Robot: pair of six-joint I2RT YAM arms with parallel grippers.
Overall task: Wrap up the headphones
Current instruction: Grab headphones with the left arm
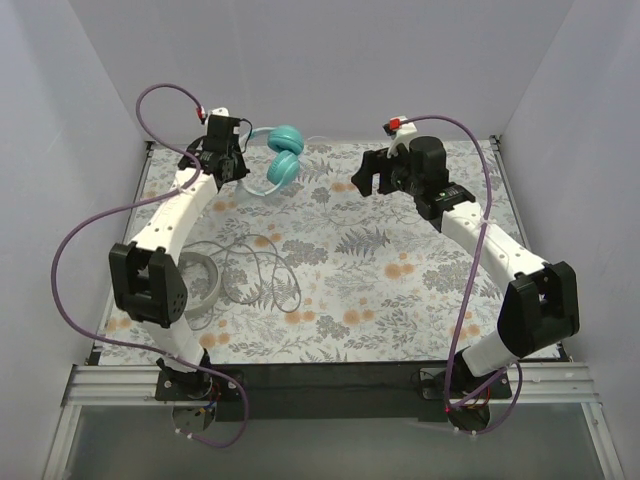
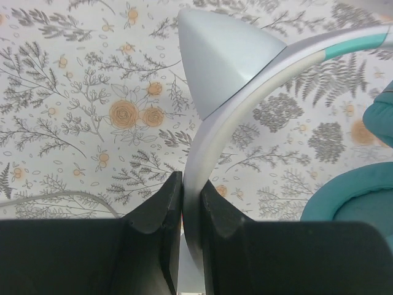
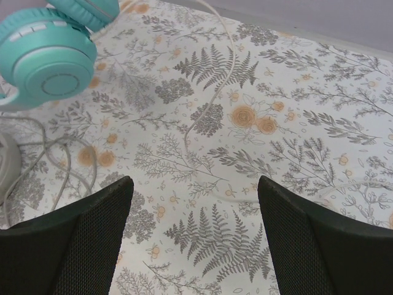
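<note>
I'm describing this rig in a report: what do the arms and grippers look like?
The left arm and right arm have white links and blocky black joints. A thin purple cable loops along each. The left gripper and right gripper are black.

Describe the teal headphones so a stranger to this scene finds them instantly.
Start at the floral table and go to its far left area. There the left fingers pinch the pale headband of the teal headphones. Their teal ear cups set them apart from the all-grey pair lying nearer.
</note>
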